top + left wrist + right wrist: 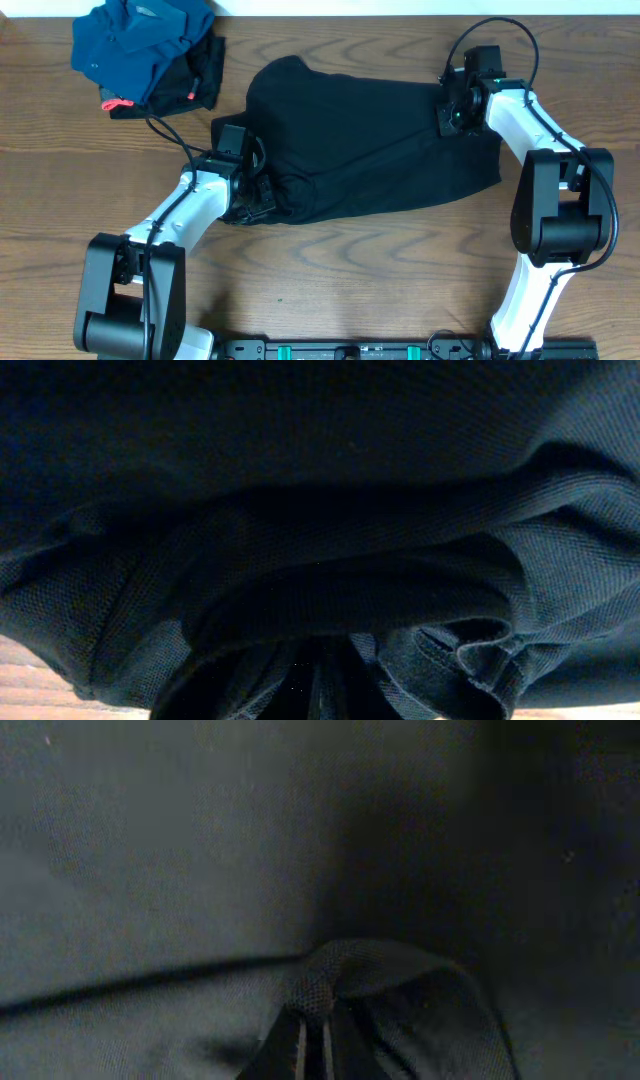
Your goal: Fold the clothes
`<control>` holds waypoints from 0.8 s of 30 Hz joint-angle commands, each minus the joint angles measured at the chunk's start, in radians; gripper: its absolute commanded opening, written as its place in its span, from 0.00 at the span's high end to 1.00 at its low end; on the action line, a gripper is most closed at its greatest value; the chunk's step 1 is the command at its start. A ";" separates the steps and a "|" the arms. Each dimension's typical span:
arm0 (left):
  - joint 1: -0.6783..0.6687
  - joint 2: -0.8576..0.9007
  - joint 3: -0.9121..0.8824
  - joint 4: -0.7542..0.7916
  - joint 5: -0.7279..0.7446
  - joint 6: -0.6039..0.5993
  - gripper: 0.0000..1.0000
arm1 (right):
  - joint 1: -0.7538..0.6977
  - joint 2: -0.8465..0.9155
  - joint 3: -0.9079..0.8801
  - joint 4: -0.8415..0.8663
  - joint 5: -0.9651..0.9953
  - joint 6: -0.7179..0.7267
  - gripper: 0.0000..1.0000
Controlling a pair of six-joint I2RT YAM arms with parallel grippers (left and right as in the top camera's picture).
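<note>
I see the black garment lying crumpled across the centre of the wooden table. My left gripper is clenched on bunched fabric at the garment's lower-left edge. My right gripper pinches a raised fold at its upper-right edge. A dark blue garment lies well apart, at the far-left corner.

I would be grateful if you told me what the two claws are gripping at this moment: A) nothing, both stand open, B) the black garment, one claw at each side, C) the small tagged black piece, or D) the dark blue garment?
B: the left claw is shut on the black garment at its lower-left edge and the right claw at its upper-right edge; each wrist view shows a pinched fold.
</note>
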 commanded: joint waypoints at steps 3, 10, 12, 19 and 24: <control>-0.002 -0.017 -0.005 -0.006 -0.005 0.044 0.94 | -0.005 -0.027 0.042 -0.081 0.001 0.029 0.99; -0.002 -0.103 -0.005 -0.006 -0.006 0.070 0.94 | -0.004 -0.146 0.073 -0.244 0.030 0.130 0.99; -0.002 -0.121 -0.005 -0.010 -0.006 0.070 0.94 | -0.004 -0.185 0.073 -0.285 0.030 0.155 0.99; -0.002 -0.149 -0.005 -0.050 -0.006 0.070 0.94 | -0.004 -0.332 0.073 -0.446 0.053 0.237 0.99; -0.002 -0.167 -0.004 -0.064 -0.006 0.070 0.94 | -0.004 -0.406 0.073 -0.547 0.053 0.279 0.99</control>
